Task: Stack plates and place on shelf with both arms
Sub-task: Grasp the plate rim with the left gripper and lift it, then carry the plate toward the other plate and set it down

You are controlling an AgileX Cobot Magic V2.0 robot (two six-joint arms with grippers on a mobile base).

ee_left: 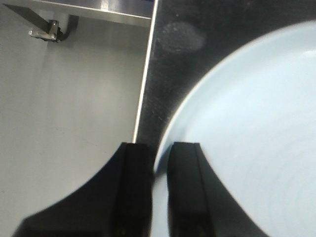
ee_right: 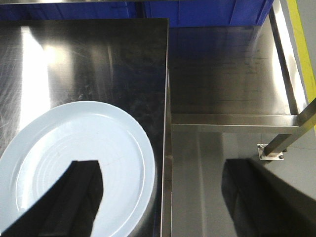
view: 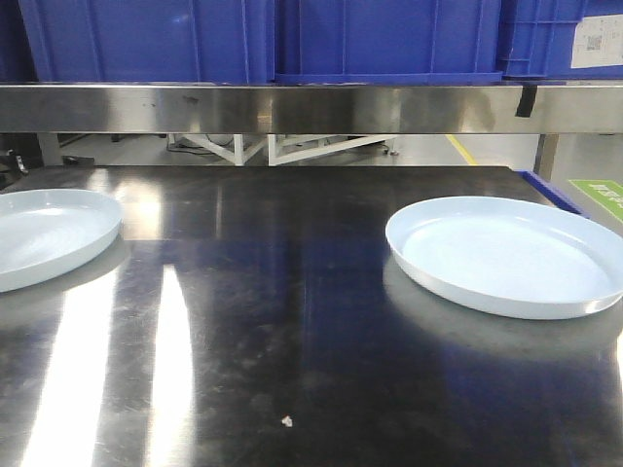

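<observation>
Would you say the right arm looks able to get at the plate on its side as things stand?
Probably yes: the right gripper is open above the right plate, one finger over it and the other past the table edge, with nothing on or around its rim.

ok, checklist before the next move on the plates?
1. Left gripper fingers either side of left plate rim: ok.
2. Left gripper clamped on that rim: ok.
3. Right gripper open, right plate rim between its fingers: ok.
4. Both plates flat on table, nothing in them: ok.
5. Plates stacked: not ok, they lie apart.
6. Free spot on shelf: cannot tell; crates fill the visible tier.
</observation>
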